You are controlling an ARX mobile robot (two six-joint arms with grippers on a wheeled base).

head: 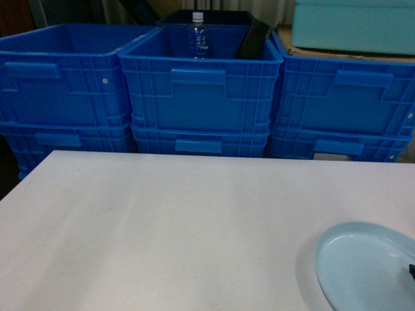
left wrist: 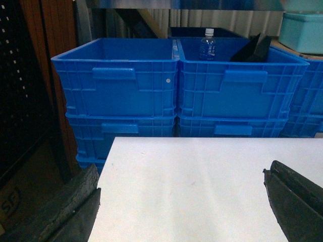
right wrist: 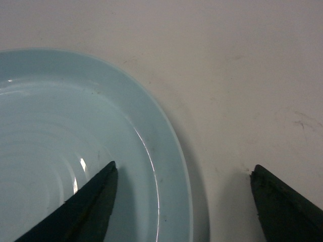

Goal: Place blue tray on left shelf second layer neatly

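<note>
At five o'clock on the white table (head: 162,227), nearest the robot, the blue tray (head: 366,265) lies flat and cut off by the frame edge; the right gripper (right wrist: 184,201) hangs over it spread wide, one finger above the dish and the other beyond the rim over bare table, gripping nothing; whether the fingers touch the tray cannot be told. The left gripper (left wrist: 181,201) is also wide apart and empty, over the table's seven o'clock side; so the task looks barely begun: the tray is not yet grasped, lifted or carried, and only part of a dark perforated shelf frame shows, at the left edge of the left wrist view. Farther off, at twelve o'clock, dark-blue crates (head: 201,91) stand stacked behind the table; the middle top crate holds an upright water bottle (head: 198,35) and a black tilted object; the left crate (head: 61,74) shows nothing inside; a pale teal box (head: 353,26) sits at one o'clock.
</note>
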